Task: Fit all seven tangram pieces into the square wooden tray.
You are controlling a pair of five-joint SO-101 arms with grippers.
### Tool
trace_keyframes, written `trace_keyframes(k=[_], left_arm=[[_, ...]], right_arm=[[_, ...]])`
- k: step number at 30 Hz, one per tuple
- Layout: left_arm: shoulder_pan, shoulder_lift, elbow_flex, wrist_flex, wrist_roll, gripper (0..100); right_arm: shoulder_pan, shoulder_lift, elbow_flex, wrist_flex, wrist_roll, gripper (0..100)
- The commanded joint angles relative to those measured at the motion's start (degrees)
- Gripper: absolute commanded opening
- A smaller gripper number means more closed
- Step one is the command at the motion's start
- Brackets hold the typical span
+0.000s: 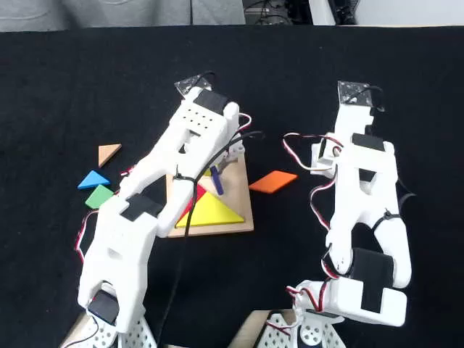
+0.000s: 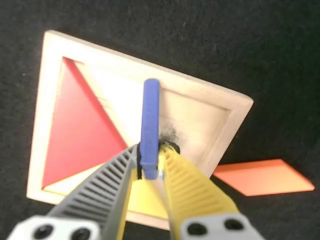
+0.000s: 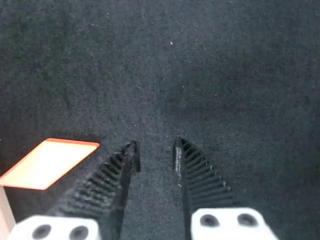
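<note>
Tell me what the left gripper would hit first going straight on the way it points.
Probably the bare floor of the wooden tray, beside the red triangle; the blue piece in the left gripper would touch first.

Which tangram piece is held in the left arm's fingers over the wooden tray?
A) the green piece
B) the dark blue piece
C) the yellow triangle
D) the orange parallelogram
B: in the left wrist view the left gripper has its fingers shut on the dark blue piece, edge-on above the tray, while the orange parallelogram lies on the black cloth beside it.
</note>
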Motion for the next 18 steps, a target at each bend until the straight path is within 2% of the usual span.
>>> trace_keyframes(k=[1, 9, 12, 18], left_arm=[[0.66, 0.79, -3.38, -3.43, 2.99, 3], [2.42, 1.85, -3.30, -4.04, 4.66, 3], [3.47, 1.58, -3.47, -2.55, 8.70, 3], [4.18, 0.35, -3.38, -0.09, 11.16, 3]], right_arm=[[0.79, -3.21, -0.57, -0.97, -0.44, 11.4], [0.70, -3.21, -0.57, -0.97, -0.44, 11.4], [0.62, -3.21, -0.57, -0.97, -0.44, 11.4], [0.44, -3.03, -0.48, -0.97, -0.44, 11.4]])
